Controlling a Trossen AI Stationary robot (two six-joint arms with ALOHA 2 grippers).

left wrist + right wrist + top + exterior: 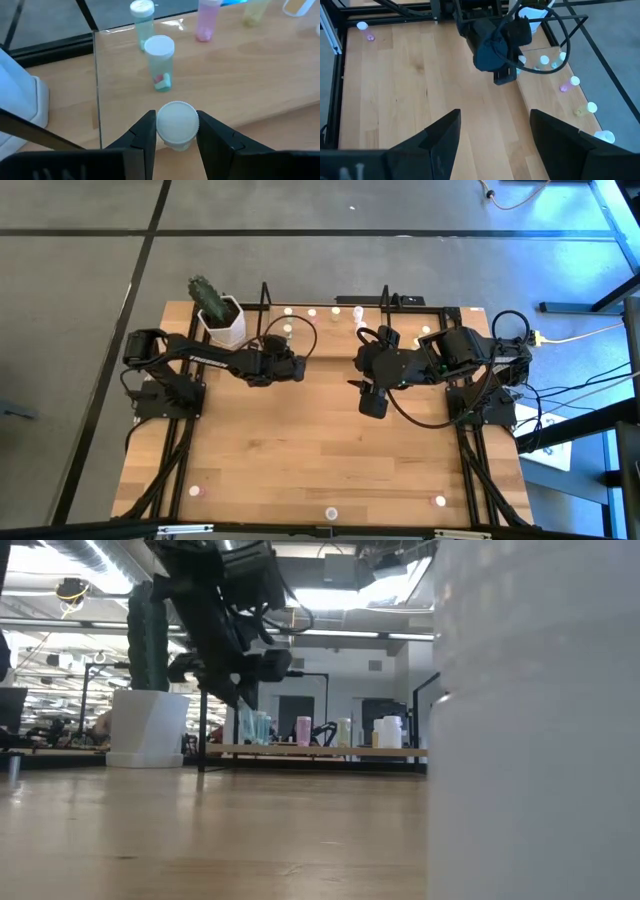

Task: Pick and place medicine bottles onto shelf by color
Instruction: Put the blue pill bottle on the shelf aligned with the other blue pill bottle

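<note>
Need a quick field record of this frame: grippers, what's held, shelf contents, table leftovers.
left gripper: shut on a small white-capped bottle, at the shelf's left end
right gripper: open, empty, over mid-table
shelf: black wire rack with light wooden floor, holding pale green, pink and yellowish bottles
cactus pot: white, beside the shelf
near table edge: three bottles left

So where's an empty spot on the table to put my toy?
The wide wooden middle of the table, between both arms and the three bottles along the near edge, is bare. It's crowded by the shelf, where bottles, the cactus pot and the left gripper holding a bottle bunch together.
</note>
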